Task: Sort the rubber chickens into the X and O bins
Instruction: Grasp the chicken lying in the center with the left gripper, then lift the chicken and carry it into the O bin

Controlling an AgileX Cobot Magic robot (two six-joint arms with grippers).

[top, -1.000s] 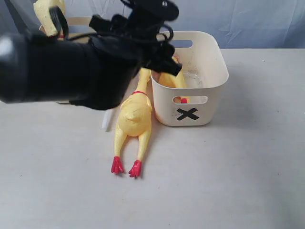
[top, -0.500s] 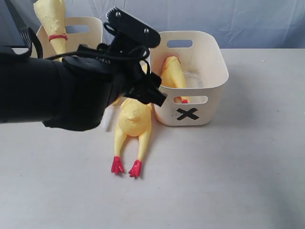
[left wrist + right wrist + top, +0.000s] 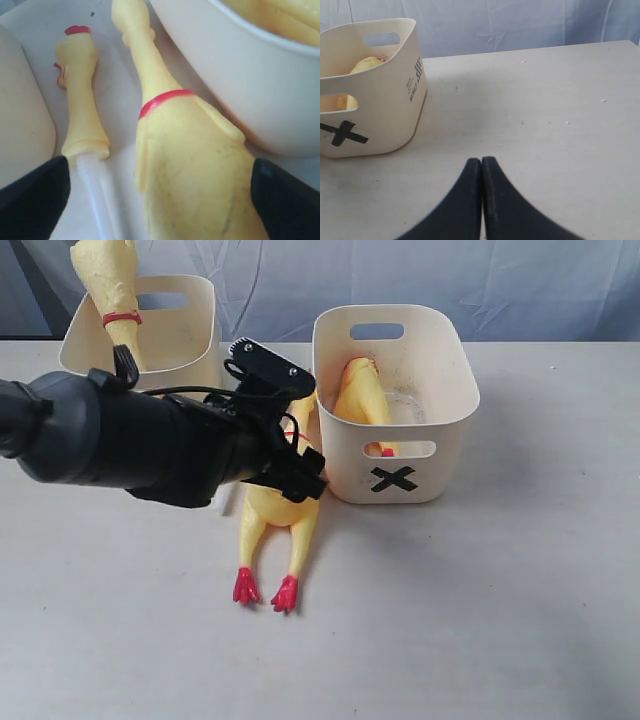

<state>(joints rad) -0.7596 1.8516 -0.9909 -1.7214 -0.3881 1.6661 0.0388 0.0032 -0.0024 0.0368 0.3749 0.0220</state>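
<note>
A large yellow rubber chicken (image 3: 276,508) lies on the table, red feet toward the front, neck running back beside the X bin (image 3: 440,455). My left gripper (image 3: 292,464) is low over its body. In the left wrist view the gripper (image 3: 159,162) is open, with a black finger (image 3: 31,200) on each side of the chicken's body (image 3: 192,170). A small chicken with a white tube (image 3: 80,100) lies beside it. Another chicken (image 3: 362,392) rests inside the X bin. The second bin (image 3: 190,335), mark hidden, holds an upright chicken (image 3: 108,285). My right gripper (image 3: 481,165) is shut and empty.
The X bin's wall (image 3: 240,75) stands close to one side of the large chicken, the other bin's wall (image 3: 20,125) beyond the small one. In the right wrist view the X bin (image 3: 370,105) stands apart from the gripper over bare table (image 3: 545,110).
My left arm has dropped from high in front of the camera down onto the large chicken. Its open jaws now straddle the body. The chickens and bins have not moved.
</note>
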